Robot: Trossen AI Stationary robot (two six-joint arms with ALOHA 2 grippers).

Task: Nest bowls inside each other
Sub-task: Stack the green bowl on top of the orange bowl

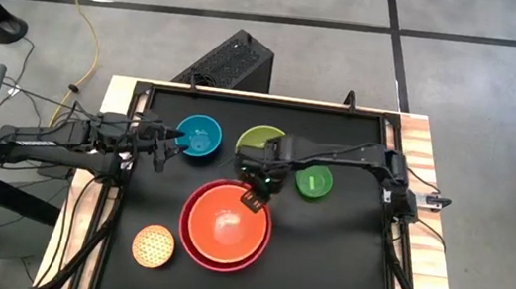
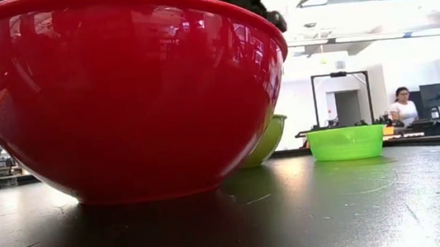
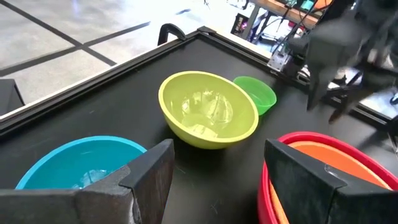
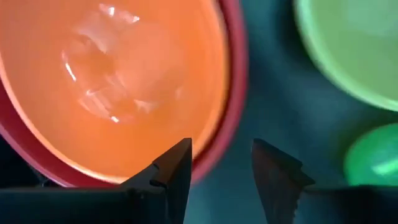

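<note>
The orange bowl (image 1: pixel 228 222) sits nested in the big red bowl (image 1: pixel 188 238) at the table's near middle. My right gripper (image 1: pixel 254 192) hangs open just above their far rim, fingers pointing down, nothing between them (image 4: pixel 221 144). At the far side stand the blue bowl (image 1: pixel 201 137), the lime green bowl (image 1: pixel 259 139) partly under my right arm, and a small green bowl (image 1: pixel 314 182). A pale-yellow dotted bowl (image 1: pixel 154 246) rests near the front left. My left gripper (image 1: pixel 171 138) waits open beside the blue bowl (image 3: pixel 81 165).
A raised black rim (image 1: pixel 244 96) frames the table top. Bare black surface lies to the right of the red bowl (image 1: pixel 333 254). In the low view the red bowl (image 2: pixel 125 93) fills the foreground, and people sit at desks in the room behind.
</note>
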